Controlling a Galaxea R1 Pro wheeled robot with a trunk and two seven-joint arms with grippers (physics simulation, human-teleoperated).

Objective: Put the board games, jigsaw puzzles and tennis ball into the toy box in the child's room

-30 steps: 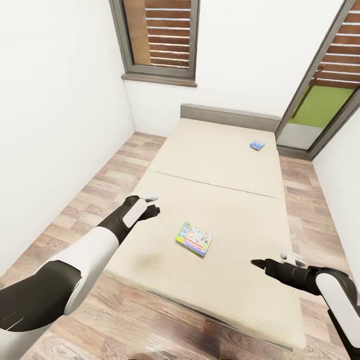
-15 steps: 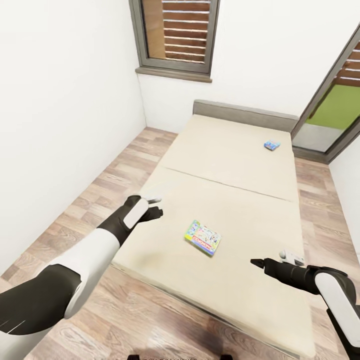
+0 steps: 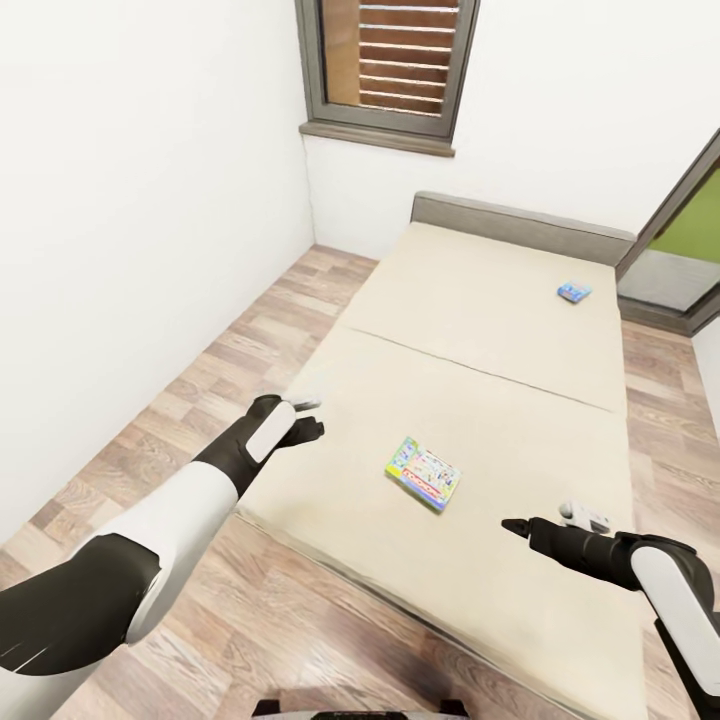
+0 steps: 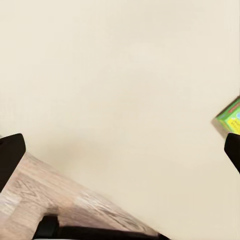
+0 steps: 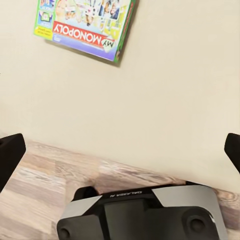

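Shifted rightward across the head view since a second ago: bed, window and both games alike, so camera motion, not motion of the things; arms placed as before relative to the view.

Left gripper [image 3: 308, 417] held out over the near left corner of the bed [image 3: 480, 330], dark fingers spread, nothing between them; in the left wrist view, fingertips [image 4: 10, 155] at opposite edges with bare mattress between. Right gripper [image 3: 512, 526] hovering above the near right part of the bed, tips pointing toward the middle; in the right wrist view, fingertips [image 5: 9, 152] likewise far apart at the edges, empty.

Between the two grippers, lying flat on the mattress: colourful Monopoly board game [image 3: 423, 473], nearer the right gripper, touching neither. Same box seen from the right wrist, logo legible [image 5: 85, 27]; green corner of it at the edge of the left wrist view [image 4: 231, 116].

Well beyond, near the far right side of the bed close to the grey headboard [image 3: 520, 226]: second board game [image 3: 573, 292], small and blue.

Wood floor [image 3: 230, 350] left of the bed, white wall [image 3: 130, 200] beside it, slatted window [image 3: 395, 55] above the headboard end.
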